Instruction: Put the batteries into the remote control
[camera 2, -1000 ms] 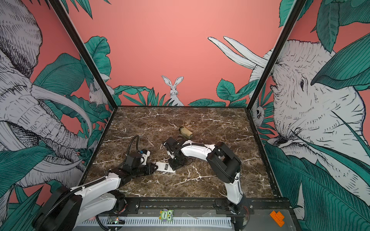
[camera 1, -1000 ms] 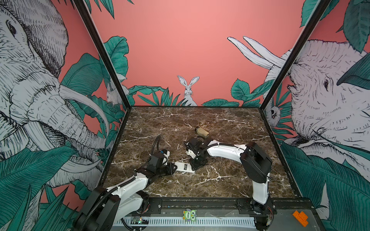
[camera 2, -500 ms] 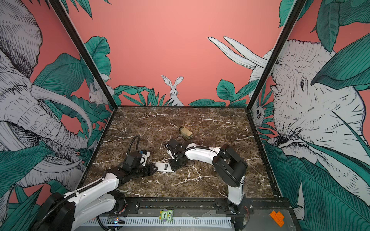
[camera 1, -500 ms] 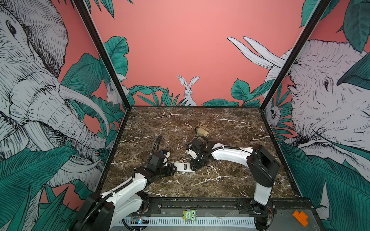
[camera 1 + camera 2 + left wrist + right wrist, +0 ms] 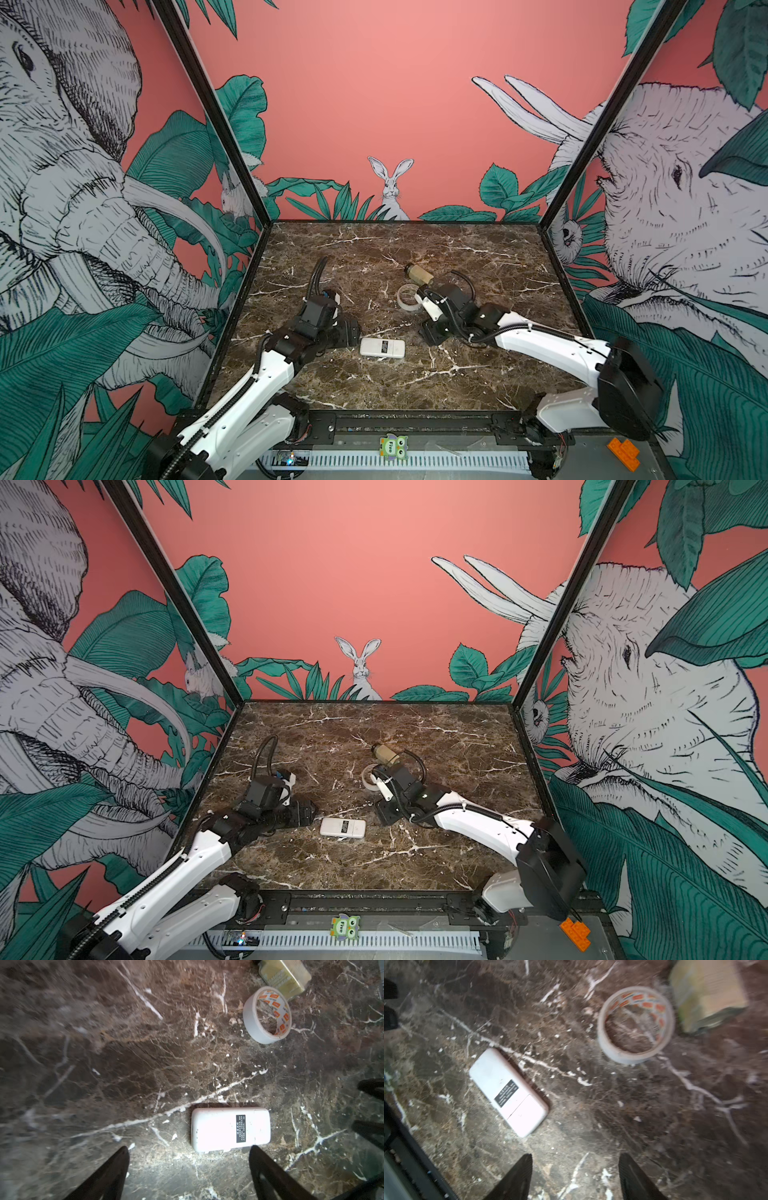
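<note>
The remote control (image 5: 382,347) (image 5: 343,827) lies flat on the marble table, white back up with its dark label showing; no gripper touches it. My left gripper (image 5: 353,332) (image 5: 188,1149) stands open just left of it, the remote (image 5: 230,1129) lying beyond its fingertips. My right gripper (image 5: 430,336) (image 5: 575,1157) is open too, a short way right of the remote (image 5: 508,1092), with bare marble between its fingers. The batteries are out of view.
A white tape roll (image 5: 400,300) (image 5: 252,1020) (image 5: 629,1057) lies behind the remote, and a beige small bottle (image 5: 419,274) (image 5: 284,974) lies on its side just beyond it, both close to the right wrist. The black front rail (image 5: 399,424) borders the table.
Both grippers were shut at the remote's two ends; both have opened and drawn back, the right arm to the right. The remote now lies free on the table.
</note>
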`<state>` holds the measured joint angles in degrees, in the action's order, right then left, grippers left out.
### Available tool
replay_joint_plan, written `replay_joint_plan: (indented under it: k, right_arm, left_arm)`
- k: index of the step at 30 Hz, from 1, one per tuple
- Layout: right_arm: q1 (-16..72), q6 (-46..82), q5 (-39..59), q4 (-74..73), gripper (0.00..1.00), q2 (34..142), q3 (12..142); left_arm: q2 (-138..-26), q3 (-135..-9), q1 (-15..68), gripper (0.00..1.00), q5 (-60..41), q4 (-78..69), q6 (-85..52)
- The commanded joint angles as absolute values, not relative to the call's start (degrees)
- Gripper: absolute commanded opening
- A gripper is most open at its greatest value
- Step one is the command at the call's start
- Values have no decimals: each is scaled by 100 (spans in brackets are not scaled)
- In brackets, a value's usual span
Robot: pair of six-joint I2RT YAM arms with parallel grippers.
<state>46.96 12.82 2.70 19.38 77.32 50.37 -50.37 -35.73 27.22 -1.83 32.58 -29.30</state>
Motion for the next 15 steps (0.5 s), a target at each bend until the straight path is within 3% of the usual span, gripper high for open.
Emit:
replay_joint_plan:
  k: [1,8,15]
  right_arm:
    - [4558,723,-585,1417,72,7220,4753]
    - [4052,320,-1373,796,99,6502,4074]
    - [3817,246,-2448,20,99,5680,3385]
  left_arm:
    - [-4976,-3902,2630,96,631,4055,-2590]
    - [-4609,-3925,2438,99,1686,3835,-2437]
    - [-4594,-3701,2229,99,3406,3515,-2111]
